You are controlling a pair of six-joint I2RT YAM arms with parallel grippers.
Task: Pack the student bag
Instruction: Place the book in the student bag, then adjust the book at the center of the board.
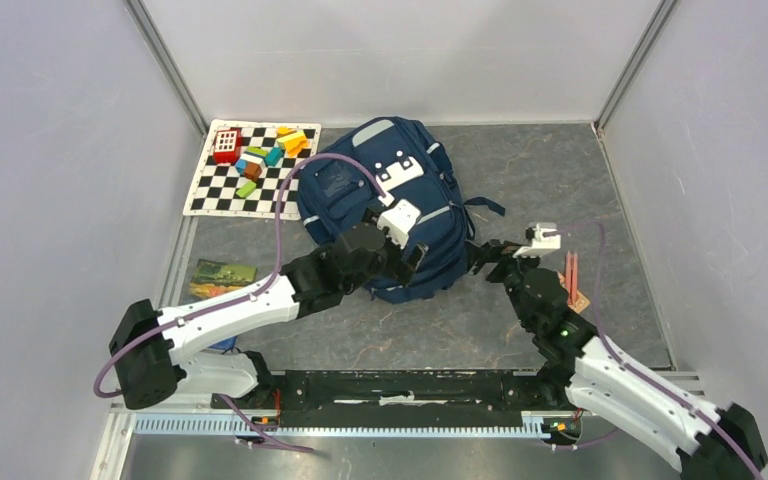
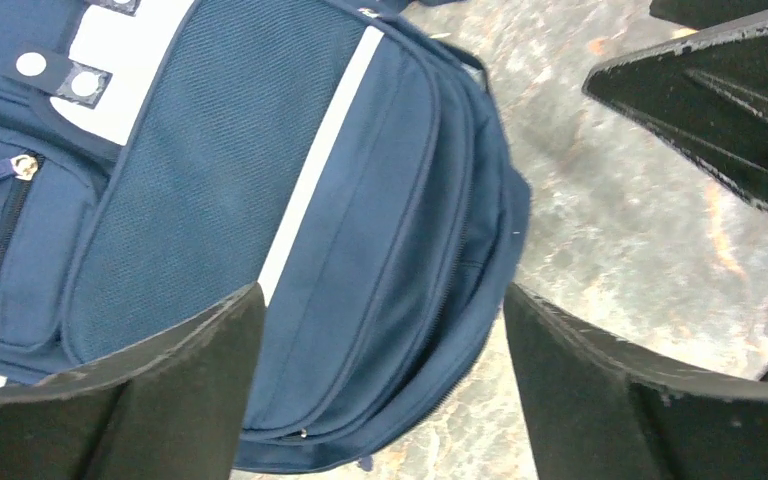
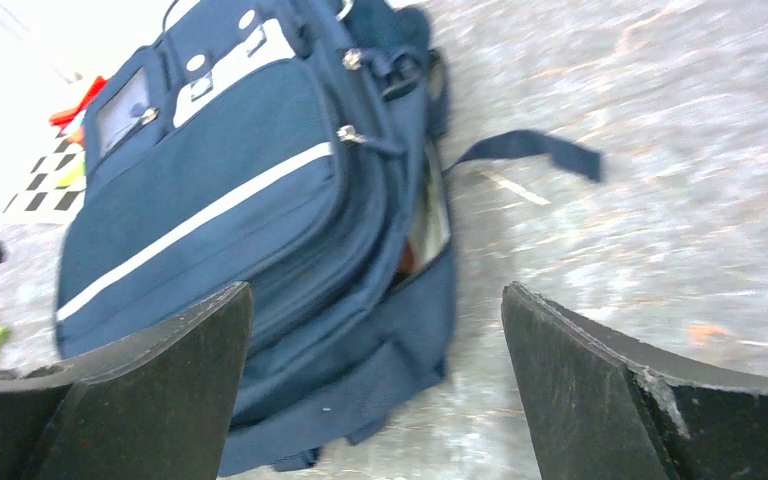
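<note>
At the middle of the grey table, navy student bag lying flat, front up, left arm stretched forward over its near edge, right arm bent low just beside its right side, left gripper spread wide, empty, right gripper spread wide, empty

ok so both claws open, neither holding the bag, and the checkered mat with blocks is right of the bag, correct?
No. The checkered mat with the blocks lies left of the student bag, as the top external view shows. The rest holds: left claw and right claw are both open, neither holding the bag.
</note>
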